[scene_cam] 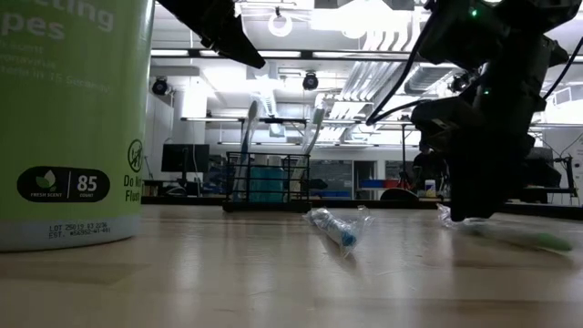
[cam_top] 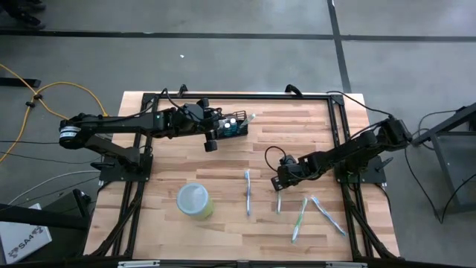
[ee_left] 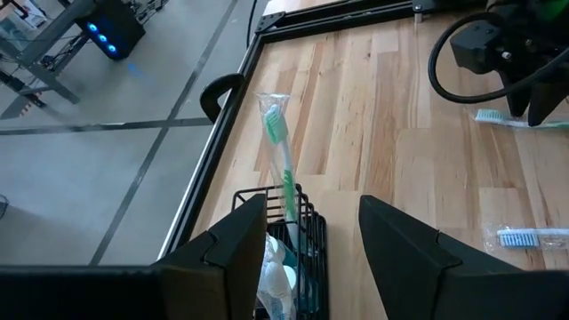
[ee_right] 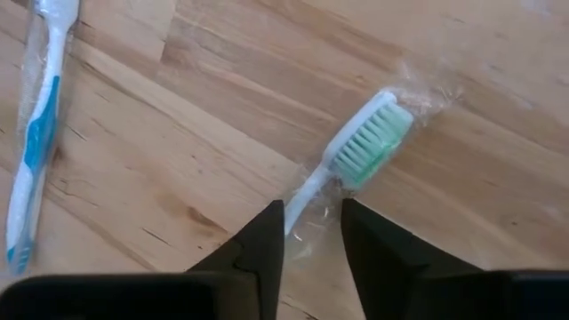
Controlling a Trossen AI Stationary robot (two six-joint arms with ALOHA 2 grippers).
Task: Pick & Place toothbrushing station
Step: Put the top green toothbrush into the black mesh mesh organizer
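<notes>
The toothbrushing station, a black wire-mesh holder, stands on the far part of the table. A wrapped green toothbrush stands in it. My left gripper hovers open above the holder, clear of it, as the low view shows. My right gripper points steeply down at the table's middle right. It is open, one finger on each side of a wrapped green-bristled toothbrush that lies flat on the wood. My right gripper comes from above, with its fingers across the toothbrush and either side of its white neck, just behind the head. Whether the fingers touch the clear wrapper I cannot tell. The brush lies flat on the table.
A blue toothbrush lies left of my right gripper, and two more lie toward the near right. A round yellow-green tub stands at the near left. A black frame borders the table.
</notes>
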